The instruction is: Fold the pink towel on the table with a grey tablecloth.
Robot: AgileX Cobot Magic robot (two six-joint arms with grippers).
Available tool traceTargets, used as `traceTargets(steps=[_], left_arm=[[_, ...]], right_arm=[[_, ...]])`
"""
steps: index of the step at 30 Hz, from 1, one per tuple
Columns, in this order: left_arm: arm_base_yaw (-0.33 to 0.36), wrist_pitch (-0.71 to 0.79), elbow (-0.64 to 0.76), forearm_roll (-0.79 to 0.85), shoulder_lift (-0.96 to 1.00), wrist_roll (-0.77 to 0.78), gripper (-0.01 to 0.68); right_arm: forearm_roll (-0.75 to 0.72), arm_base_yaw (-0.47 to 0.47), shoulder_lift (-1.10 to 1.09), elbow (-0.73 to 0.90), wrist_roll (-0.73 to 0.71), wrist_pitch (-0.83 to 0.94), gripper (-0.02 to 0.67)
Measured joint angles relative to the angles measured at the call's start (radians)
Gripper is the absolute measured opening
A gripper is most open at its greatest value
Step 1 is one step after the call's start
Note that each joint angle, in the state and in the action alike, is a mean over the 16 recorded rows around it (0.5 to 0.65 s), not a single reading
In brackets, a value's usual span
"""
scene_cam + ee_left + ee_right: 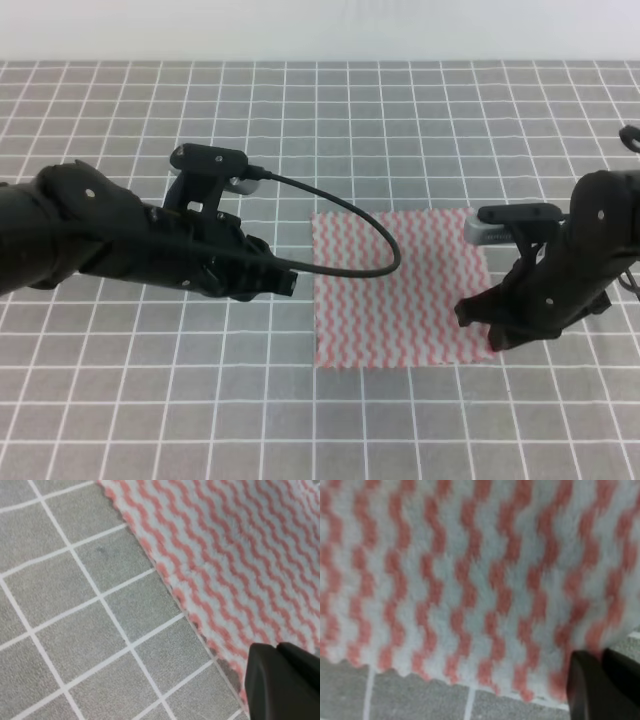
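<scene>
Lay flat, unfolded, right of centre on the grey tablecloth [120, 400]: pink towel [400, 290]. Left gripper [283, 281] just beside its left edge, right gripper [478, 318] over its near-right corner; jaw states untellable. Judged pre-grasp; next, pinching edges.

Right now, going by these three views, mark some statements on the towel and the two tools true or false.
1. The pink-and-white zigzag striped towel lies flat and unfolded. True.
2. The left tool rests on the towel's middle. False: it is beside the towel's left edge.
3. The right tool is at the towel's near right corner. True.
4. The grey tablecloth is plain. False: it carries a white grid.
</scene>
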Motion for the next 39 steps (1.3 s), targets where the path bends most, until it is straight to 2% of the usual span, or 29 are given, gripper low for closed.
traceTargets(steps=[3, 10, 14, 18, 23, 27, 33, 39], left_arm=[[0.000, -0.001, 0.000, 0.026, 0.001, 0.007, 0.000], [0.001, 0.021, -0.012, 0.148, 0.007, 0.023, 0.014], [-0.010, 0.053, -0.024, 0.230, 0.007, 0.055, 0.087], [-0.043, 0.076, -0.036, 0.297, 0.008, 0.111, 0.188], [-0.116, 0.072, -0.047, 0.372, 0.016, 0.179, 0.321], [-0.185, 0.053, -0.048, 0.425, 0.037, 0.221, 0.399], [-0.262, 0.012, -0.048, 0.503, 0.081, 0.232, 0.423], [-0.288, -0.013, -0.048, 0.545, 0.120, 0.226, 0.425]], right_arm=[[0.003, 0.000, -0.010, -0.010, -0.002, 0.001, -0.011], [0.010, 0.000, -0.026, -0.043, -0.015, 0.007, -0.014], [0.013, 0.000, -0.030, -0.059, -0.021, 0.006, -0.014], [0.016, 0.000, -0.030, -0.068, -0.027, 0.000, -0.015], [0.017, 0.000, -0.030, -0.071, -0.028, -0.013, -0.015], [0.016, 0.000, -0.029, -0.076, -0.028, -0.023, -0.015], [0.015, 0.000, -0.028, -0.089, -0.028, -0.034, -0.015], [0.013, 0.000, -0.024, -0.104, -0.028, -0.042, -0.015]])
